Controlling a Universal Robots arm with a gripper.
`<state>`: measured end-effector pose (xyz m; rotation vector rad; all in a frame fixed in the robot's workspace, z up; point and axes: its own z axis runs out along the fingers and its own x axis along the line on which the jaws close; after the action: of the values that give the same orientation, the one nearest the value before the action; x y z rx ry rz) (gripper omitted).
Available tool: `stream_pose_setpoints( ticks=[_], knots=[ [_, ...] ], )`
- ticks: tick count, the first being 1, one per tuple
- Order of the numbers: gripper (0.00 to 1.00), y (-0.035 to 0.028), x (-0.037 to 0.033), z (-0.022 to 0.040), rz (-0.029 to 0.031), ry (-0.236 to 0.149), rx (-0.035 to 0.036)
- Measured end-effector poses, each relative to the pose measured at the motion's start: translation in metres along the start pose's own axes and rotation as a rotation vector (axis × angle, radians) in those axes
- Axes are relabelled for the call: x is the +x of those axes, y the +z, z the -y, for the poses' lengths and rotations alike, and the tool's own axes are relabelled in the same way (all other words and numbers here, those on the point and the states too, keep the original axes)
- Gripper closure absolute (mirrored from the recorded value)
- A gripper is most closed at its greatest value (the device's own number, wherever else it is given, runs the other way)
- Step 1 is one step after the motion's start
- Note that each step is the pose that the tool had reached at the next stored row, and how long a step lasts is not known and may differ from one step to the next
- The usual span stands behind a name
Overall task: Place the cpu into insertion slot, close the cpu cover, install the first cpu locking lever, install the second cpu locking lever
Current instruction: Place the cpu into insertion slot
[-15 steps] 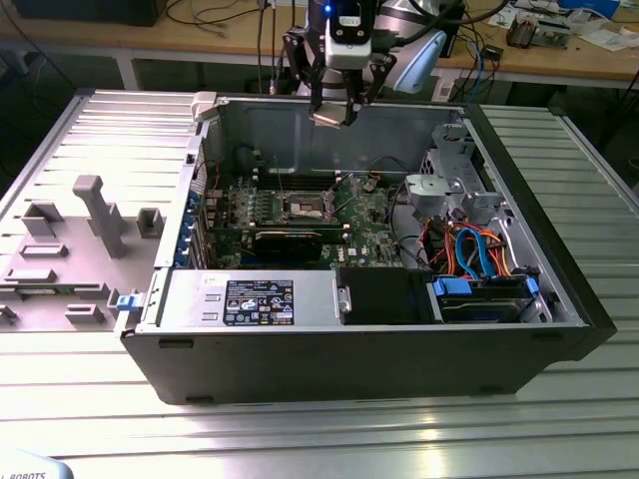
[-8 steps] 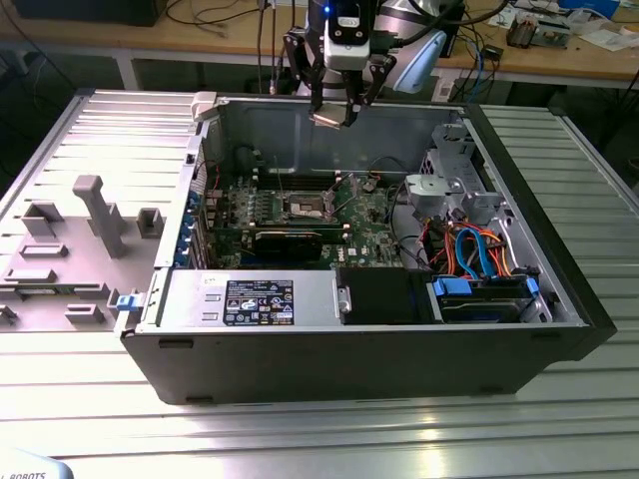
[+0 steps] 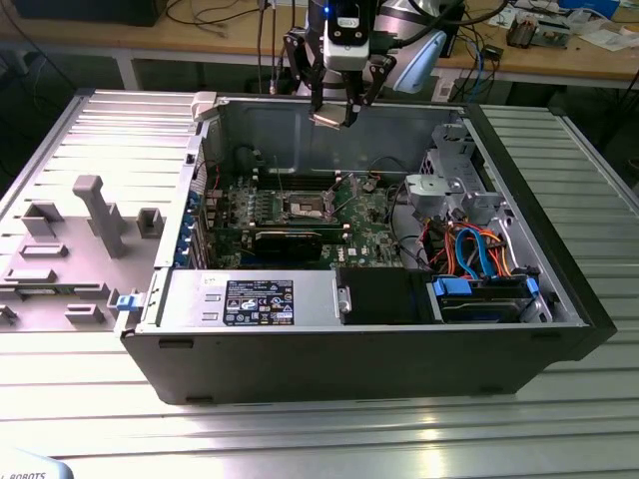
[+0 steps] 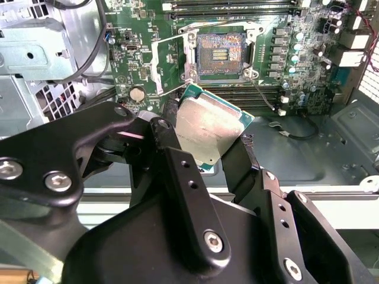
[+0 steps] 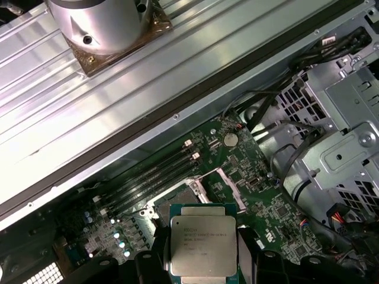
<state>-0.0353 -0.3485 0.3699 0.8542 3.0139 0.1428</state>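
Observation:
My gripper (image 3: 336,112) hangs above the back wall of the open computer case, shut on the cpu (image 3: 331,119). In both wrist views the cpu is a flat square chip with a dull silver top (image 4: 208,129) (image 5: 203,244), pinched by its edges between the black fingers (image 4: 237,160). The insertion slot (image 4: 221,54) lies open on the green motherboard, its dark centre showing inside a shiny rim, also seen as the insertion slot (image 3: 306,207) below the gripper. The cpu cover (image 4: 172,64) stands swung open beside the slot. A thin wire lever (image 4: 260,89) lies next to the slot.
A black graphics card (image 3: 290,239) crosses the motherboard in front of the slot. A silver drive cage (image 3: 444,185) and orange and blue cables (image 3: 479,254) fill the exterior view's right of the case. A grey fixture plate (image 3: 70,249) lies on the table at the exterior view's left.

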Motion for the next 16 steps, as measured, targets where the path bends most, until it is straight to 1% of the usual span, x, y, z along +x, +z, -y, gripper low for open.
stream_pose_setpoints(
  ticks=[11, 12, 13, 16],
  knots=[
    [0.46, 0.0006, 0.0000, 0.0001, 0.0011, 0.012, -0.0001],
    [0.46, 0.0007, 0.0000, 0.0001, 0.0020, 0.022, -0.0004],
    [0.46, 0.0010, 0.0000, 0.0001, 0.0048, 0.054, -0.0014],
    [0.46, 0.0018, 0.0000, 0.0001, 0.0093, 0.103, -0.0019]
  ],
)
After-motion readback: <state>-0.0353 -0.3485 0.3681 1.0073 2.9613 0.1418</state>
